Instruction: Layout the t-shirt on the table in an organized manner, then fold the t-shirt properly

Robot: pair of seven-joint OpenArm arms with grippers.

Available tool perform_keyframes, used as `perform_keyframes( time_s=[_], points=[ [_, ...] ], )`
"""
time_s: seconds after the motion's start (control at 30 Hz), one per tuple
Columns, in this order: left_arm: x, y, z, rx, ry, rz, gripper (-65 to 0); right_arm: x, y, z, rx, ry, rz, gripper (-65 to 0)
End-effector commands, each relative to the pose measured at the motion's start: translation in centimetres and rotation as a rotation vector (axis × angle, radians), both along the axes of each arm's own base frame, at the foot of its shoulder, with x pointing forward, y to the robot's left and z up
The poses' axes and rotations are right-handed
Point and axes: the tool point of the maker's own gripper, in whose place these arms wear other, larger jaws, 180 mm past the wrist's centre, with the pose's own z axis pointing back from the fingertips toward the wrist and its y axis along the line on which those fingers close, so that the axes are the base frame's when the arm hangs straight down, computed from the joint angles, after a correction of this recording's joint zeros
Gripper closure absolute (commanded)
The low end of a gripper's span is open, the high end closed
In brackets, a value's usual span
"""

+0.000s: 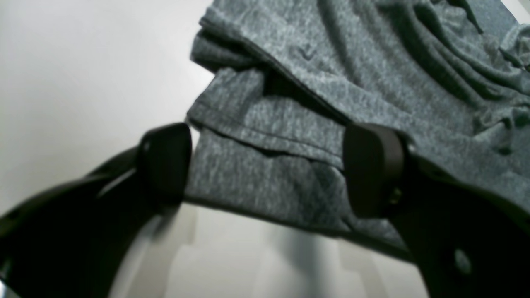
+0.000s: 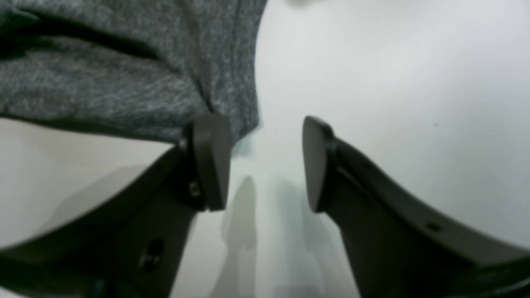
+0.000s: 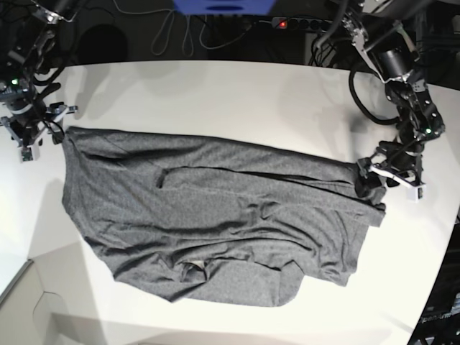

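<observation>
Two grippers are sitting at opposite ends of one t-shirt (image 3: 215, 223) lying crumpled on the table (image 3: 230, 93). Left gripper (image 1: 269, 169) is gaping wide over a hem; right gripper (image 2: 265, 163) is standing parted, hovering well above the cloth's corner.

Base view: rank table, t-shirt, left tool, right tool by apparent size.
1. table, fills most of the view.
2. t-shirt, covers much of the middle.
3. left tool and right tool: both small and look alike, so unranked.
</observation>
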Motion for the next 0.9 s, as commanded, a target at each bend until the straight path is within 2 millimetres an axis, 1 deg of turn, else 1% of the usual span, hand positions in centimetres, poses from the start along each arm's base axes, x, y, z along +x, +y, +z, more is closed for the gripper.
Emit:
perform_keyframes(
  time_s=[0.0, 0.07, 0.13, 0.23, 0.3, 0.4, 0.57, 0.63, 0.73, 0.8, 0.87],
  points=[
    [1.1, 0.7, 2.0, 0.013, -0.064, 0.009, -56.8, 0.7, -0.5, 1.4, -0.018, -0.046, 0.004, -29.1],
    [-0.2, 1.4, 1.7, 0.028, -0.029, 0.016, -57.4, 0.7, -0.5, 1.4, -0.018, -0.046, 0.004, -29.1],
    [-0.8, 1.9, 1.4, 0.031, -0.011, 0.031, -57.6, 0.7, -0.7, 1.4, -0.021, -0.046, 0.003, -29.1],
    [-1.1, 1.3, -0.1, -0.004, 0.022, 0.03, -57.6, 0.8, -0.5, 1.4, -0.019, -0.046, 0.007, -29.1],
    [-0.7, 1.1, -0.6, -0.029, 0.028, 0.035, -57.6, 0.8, -0.4, 1.3, -0.017, -0.046, 0.007, -29.1],
    [-0.9, 0.5, -2.1, -0.073, 0.064, 0.037, -57.6, 0.8, -0.4, 1.3, -0.017, -0.045, 0.008, -29.1],
    [-0.3, -0.1, -2.1, -0.092, 0.06, 0.034, -57.6, 0.8, -0.4, 1.3, -0.017, -0.045, 0.008, -29.1],
    [0.3, -0.9, -2.0, -0.107, 0.052, 0.028, -57.6, 0.8, -0.4, 1.3, -0.017, -0.046, 0.007, -29.1],
    [0.3, -1.5, -2.7, -0.133, 0.069, 0.026, -57.1, 0.7, -0.5, 1.4, -0.018, -0.046, 0.004, -29.1],
    [0.8, -1.9, -2.9, -0.153, 0.072, 0.024, -56.9, 0.7, -0.5, 1.4, -0.018, -0.046, 0.004, -29.1],
    [0.7, -2.3, -3.4, -0.172, 0.087, 0.021, -52.6, 0.7, -0.6, 1.4, -0.018, -0.046, 0.002, -29.1]
  ],
)
